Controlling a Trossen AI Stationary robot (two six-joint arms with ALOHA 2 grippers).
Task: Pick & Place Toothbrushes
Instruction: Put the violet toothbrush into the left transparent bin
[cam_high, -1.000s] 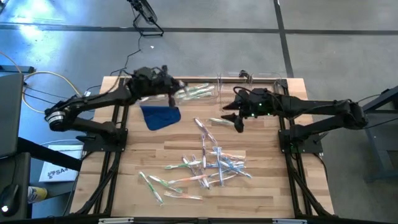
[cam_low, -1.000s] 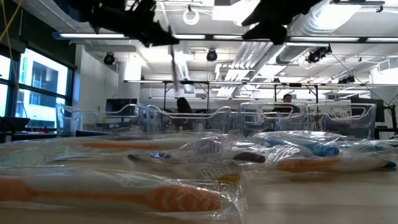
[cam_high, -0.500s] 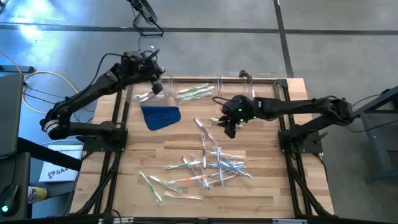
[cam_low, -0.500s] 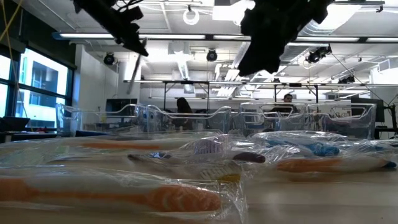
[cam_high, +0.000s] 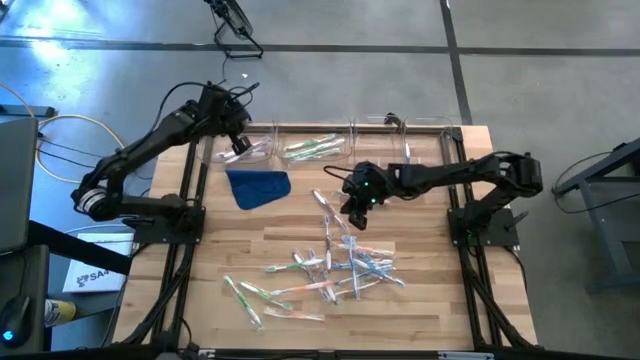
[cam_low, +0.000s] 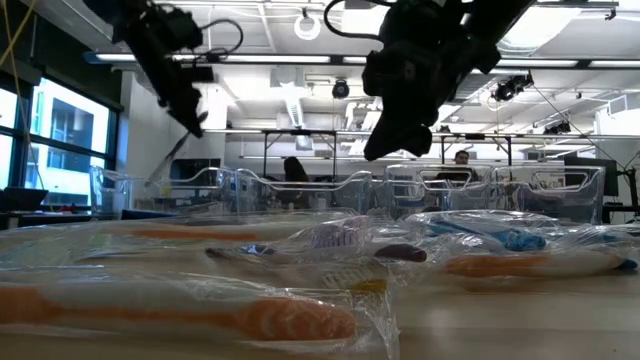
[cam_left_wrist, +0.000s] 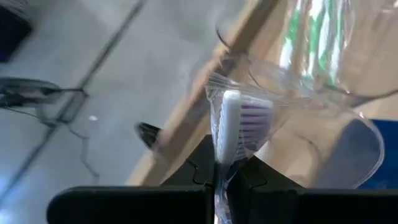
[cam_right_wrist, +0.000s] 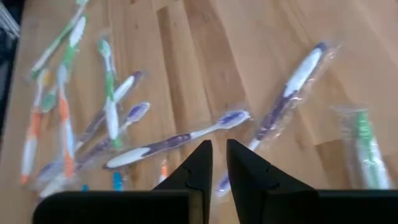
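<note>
- Wooden table (cam_high: 420, 300) under the overhead camera, with a row of clear bins (cam_high: 300, 150) along its far edge and a blue cloth (cam_high: 258, 187) lying just in front of them.
- My left hand (cam_high: 238, 143) has swung from over the middle bin, where it sat a second ago, out to the bin at the left end of the row.
- It is clamped tight on a wrapped toothbrush (cam_left_wrist: 236, 127) with purple and white bristles; the wrist camera shows the head poking up past the fingers (cam_left_wrist: 199, 171), hanging over the clear bin wall (cam_left_wrist: 348, 149).
- I read that as the drop being close, since the brush hangs over the bin but is not yet let go.
- My right hand (cam_high: 356, 207) has come down and slightly nearer from just in front of the bin row, over the far end of the scattered brushes.
- Its fingers (cam_right_wrist: 200, 163) have narrowed a lot over the past second, and the wrist camera shows only a thin gap between them with nothing in it.
- A purple and white brush (cam_right_wrist: 180, 140) lies on the wood just ahead of those fingers, so I judge it the likely next pick.
- Most of the scattered toothbrushes (cam_high: 330, 265) are on the table near its middle and front, with 1 green batch (cam_high: 312, 148) already in the middle bin.
- By my reckoning the task is early on, with far more brushes loose than binned.
</note>
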